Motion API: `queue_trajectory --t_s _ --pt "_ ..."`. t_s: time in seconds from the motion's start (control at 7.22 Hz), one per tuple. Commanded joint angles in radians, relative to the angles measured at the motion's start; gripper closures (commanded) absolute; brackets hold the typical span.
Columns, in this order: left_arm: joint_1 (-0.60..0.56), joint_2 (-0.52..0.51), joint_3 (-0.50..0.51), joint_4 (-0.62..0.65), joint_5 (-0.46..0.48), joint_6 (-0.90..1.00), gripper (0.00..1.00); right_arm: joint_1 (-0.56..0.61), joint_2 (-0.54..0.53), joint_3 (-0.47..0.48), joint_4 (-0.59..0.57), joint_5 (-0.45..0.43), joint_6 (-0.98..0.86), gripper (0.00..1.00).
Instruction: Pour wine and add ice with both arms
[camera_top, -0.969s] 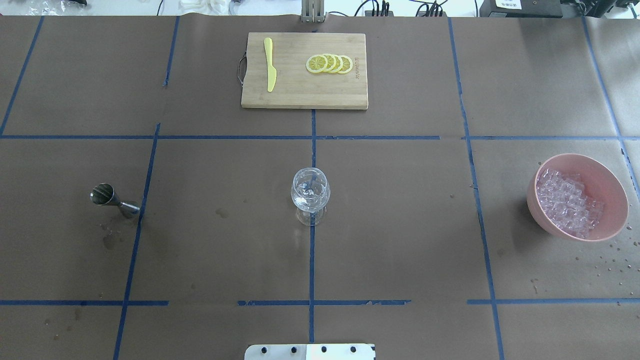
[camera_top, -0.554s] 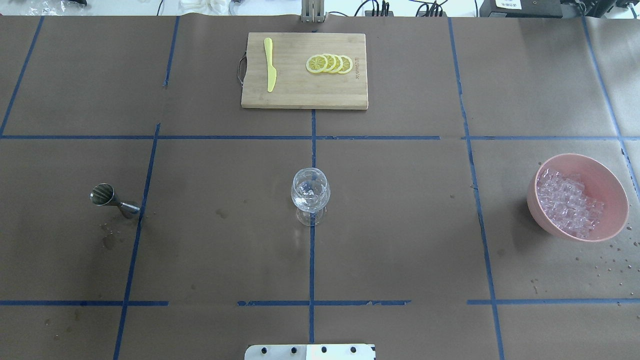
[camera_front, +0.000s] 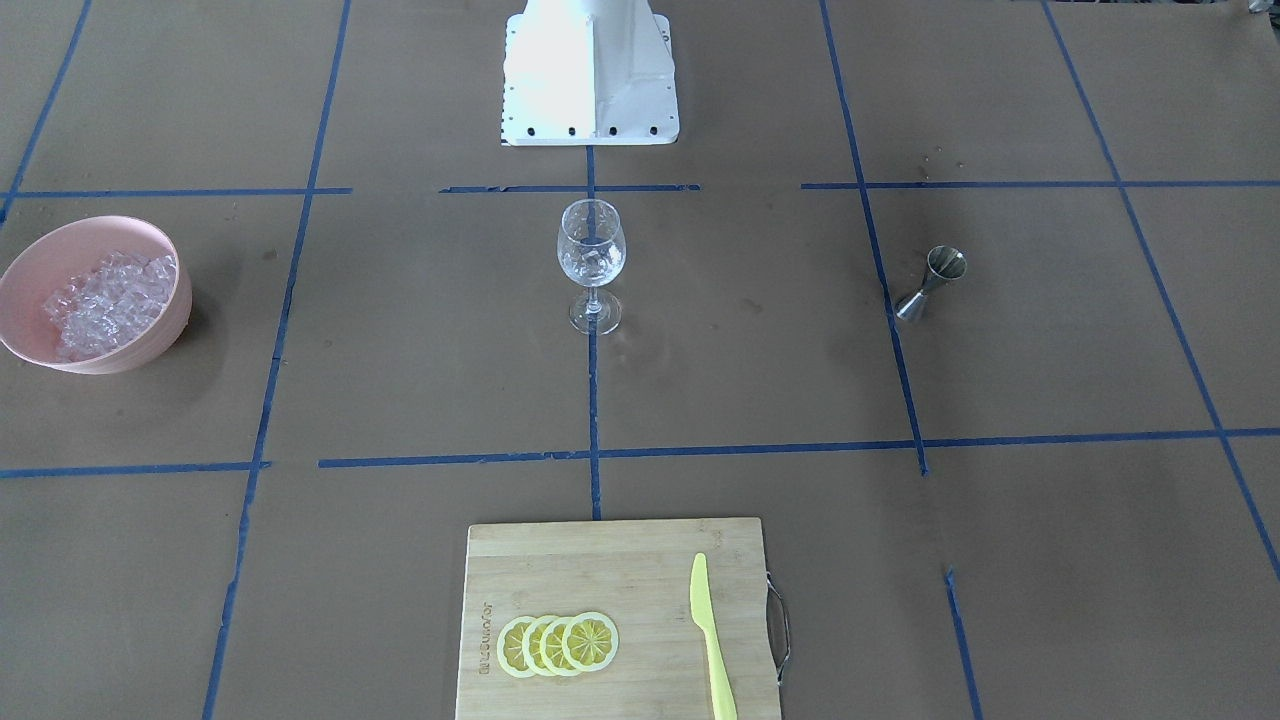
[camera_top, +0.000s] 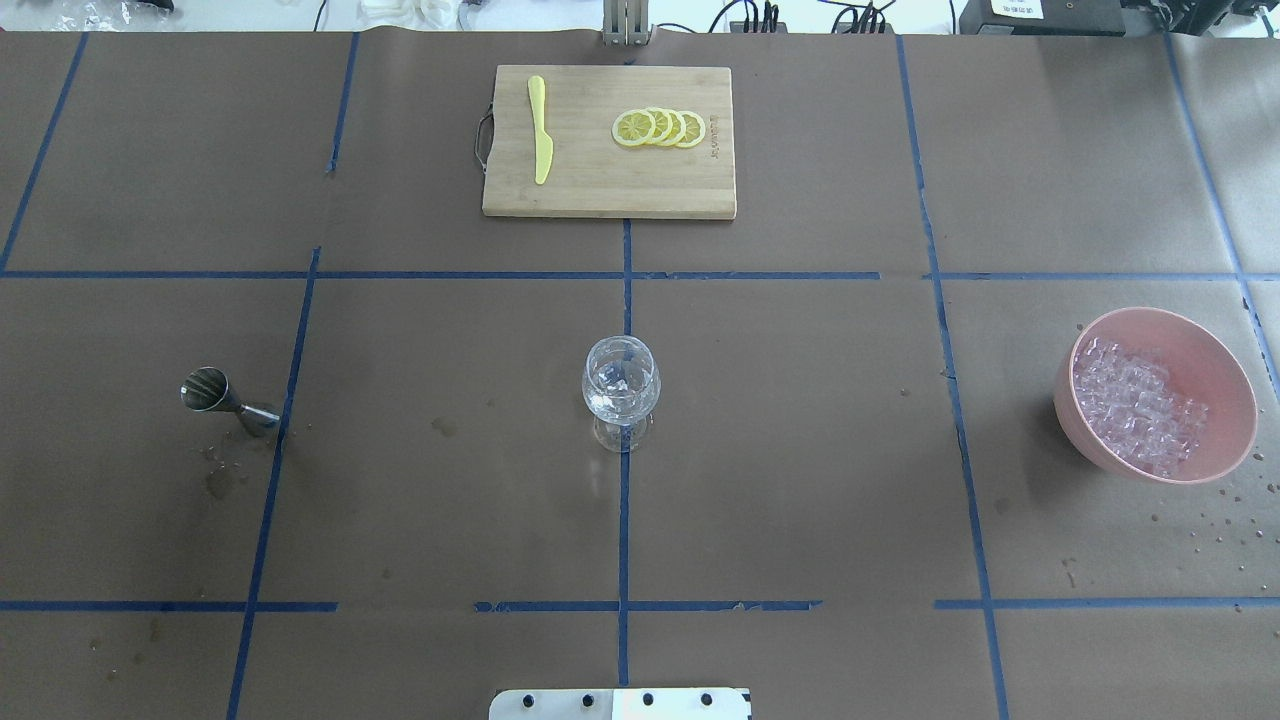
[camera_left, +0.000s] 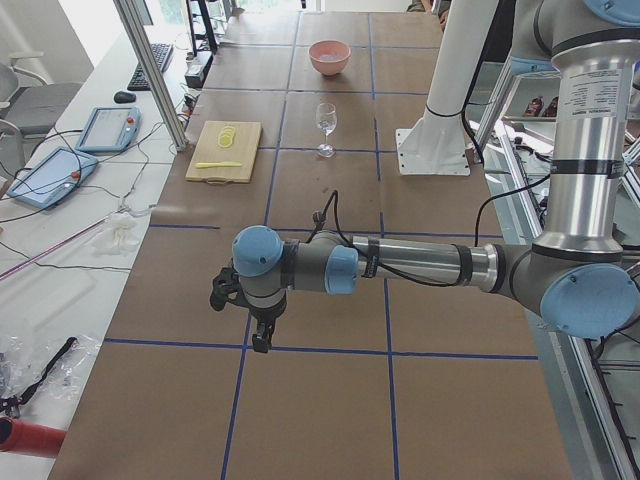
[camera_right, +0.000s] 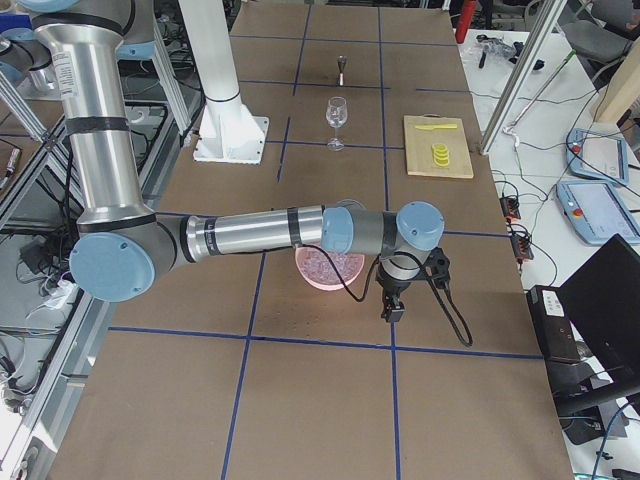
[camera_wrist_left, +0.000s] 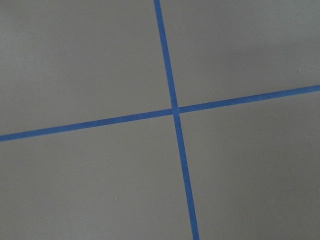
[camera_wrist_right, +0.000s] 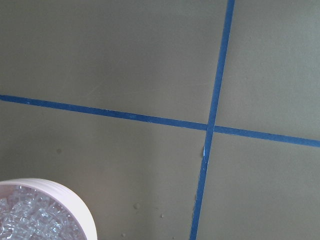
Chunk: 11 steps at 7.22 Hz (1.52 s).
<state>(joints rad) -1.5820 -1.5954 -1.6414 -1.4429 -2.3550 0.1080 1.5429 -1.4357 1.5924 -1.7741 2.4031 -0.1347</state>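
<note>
Brown paper crossed by blue tape (camera_top: 624, 520) covers the bench (camera_top: 800, 450). At the robot's right end, the ice (camera_top: 1140, 405) lies heaped in a pink bowl (camera_top: 1215, 345), piled toward the side nearer the middle of the bench. A wine glass (camera_top: 621, 385) stands upright at the centre, and a steel jigger (camera_top: 228, 398) stands toward the robot's left. On the far edge a cutting board (camera_top: 600, 190) carries lemon slices (camera_top: 660, 127) and a yellow knife (camera_top: 540, 130).

The left arm (camera_left: 420, 262) has its forearm level, its long axis running out from the robot across the bench, and the left tool (camera_left: 262, 340) points straight down over a tape crossing. The right arm (camera_right: 260, 232) reaches out level the same way, and the right tool (camera_right: 390, 308) points down just beside the bowl. Whether either tool's fingers are spread or pressed together, I cannot tell.
</note>
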Motion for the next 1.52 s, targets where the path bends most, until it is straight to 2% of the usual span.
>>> queue_trajectory --t_s 0.0,0.14,0.28,0.42,0.55,1.38 --pt "0.0 -0.003 0.001 0.059 0.0 0.007 0.0 0.038 -0.034 -0.002 0.002 0.045 0.001 0.0" --pt "0.0 -0.009 0.003 0.059 0.0 0.01 0.0 0.048 -0.064 -0.002 0.019 0.044 -0.011 0.0" --pt "0.0 -0.014 0.002 0.058 0.002 0.012 0.0 0.051 -0.104 -0.011 0.119 0.036 -0.003 0.0" --pt "-0.001 -0.014 -0.001 0.056 0.002 0.012 0.0 0.057 -0.112 -0.023 0.152 0.004 -0.002 0.0" --pt "-0.001 -0.014 -0.003 0.055 0.0 0.012 0.0 0.062 -0.106 -0.029 0.154 -0.059 0.001 0.0" --pt "-0.003 -0.014 -0.002 0.056 -0.001 0.004 0.0 0.069 -0.104 -0.028 0.154 -0.059 0.047 0.0"
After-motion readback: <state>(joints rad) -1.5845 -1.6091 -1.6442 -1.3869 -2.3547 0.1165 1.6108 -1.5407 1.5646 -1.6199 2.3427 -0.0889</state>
